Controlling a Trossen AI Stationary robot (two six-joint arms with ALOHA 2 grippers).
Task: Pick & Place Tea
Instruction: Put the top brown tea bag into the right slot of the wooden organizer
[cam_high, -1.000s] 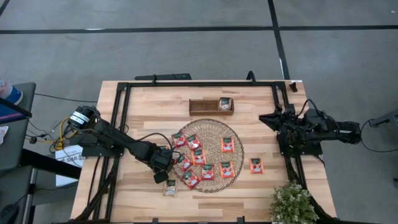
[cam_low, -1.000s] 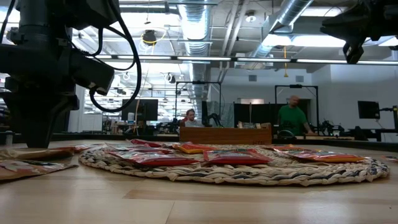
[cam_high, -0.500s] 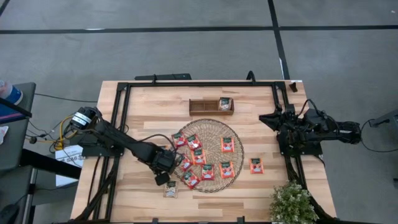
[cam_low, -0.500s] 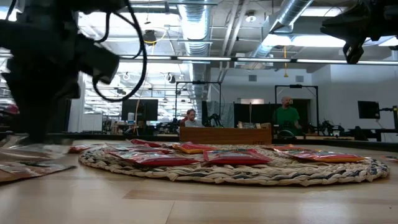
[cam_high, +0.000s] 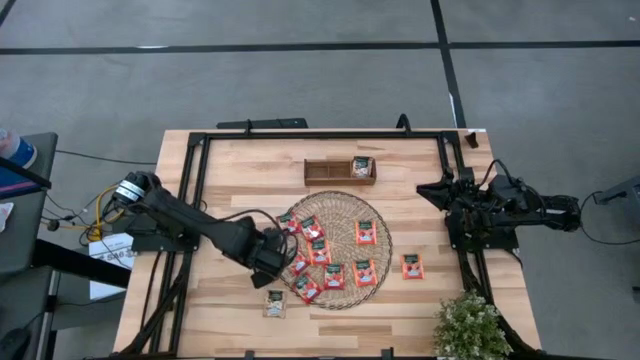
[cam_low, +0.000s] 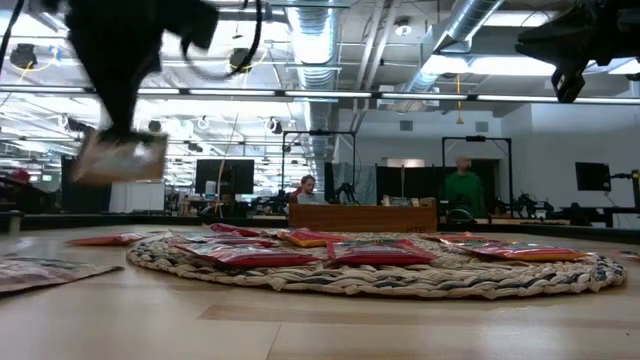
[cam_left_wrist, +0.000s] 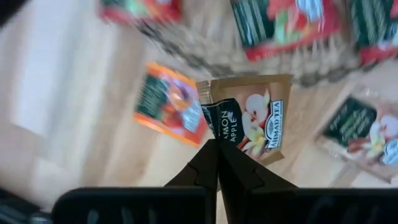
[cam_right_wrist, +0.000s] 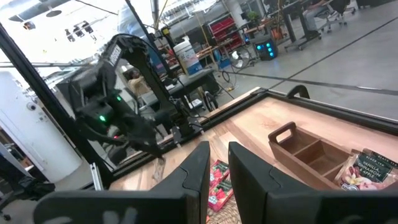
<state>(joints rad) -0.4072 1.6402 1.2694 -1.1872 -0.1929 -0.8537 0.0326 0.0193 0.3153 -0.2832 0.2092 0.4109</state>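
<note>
My left gripper (cam_high: 272, 262) hangs above the table at the round woven mat's (cam_high: 345, 206) left rim, shut on a pale tea sachet (cam_left_wrist: 249, 115) that shows lifted in the low view (cam_low: 118, 158). Several red-orange sachets (cam_high: 334, 276) lie flat on the mat. One red-orange sachet (cam_high: 412, 266) lies on the table right of the mat. A pale one (cam_high: 273, 303) lies near the near edge. Another pale sachet (cam_high: 361, 166) lies in the right compartment of the wooden tray (cam_high: 325, 172). My right gripper (cam_right_wrist: 217, 163) waits open at the table's right edge (cam_high: 440, 190). My left gripper pinches the pale sachet between its two shut fingers (cam_left_wrist: 205, 163) at one edge beside the dark label (cam_left_wrist: 214, 124). The fingers come from above, pointing down. The sachet is lifted clear of the table and stands out below the fingertips, tilted.
A potted plant (cam_high: 468, 325) stands at the near right corner. A black frame (cam_high: 320, 135) runs round the table top. Under the left gripper an orange sachet (cam_left_wrist: 169, 104) lies on bare wood beside the mat. People stand in the room beyond the table (cam_low: 462, 185).
My left gripper was down at the table left of the mat a second ago. It has risen and moved a little toward the far edge and the mat, carrying one pale sachet up clear of the table. The other pale sachet has stayed near the near edge.
</note>
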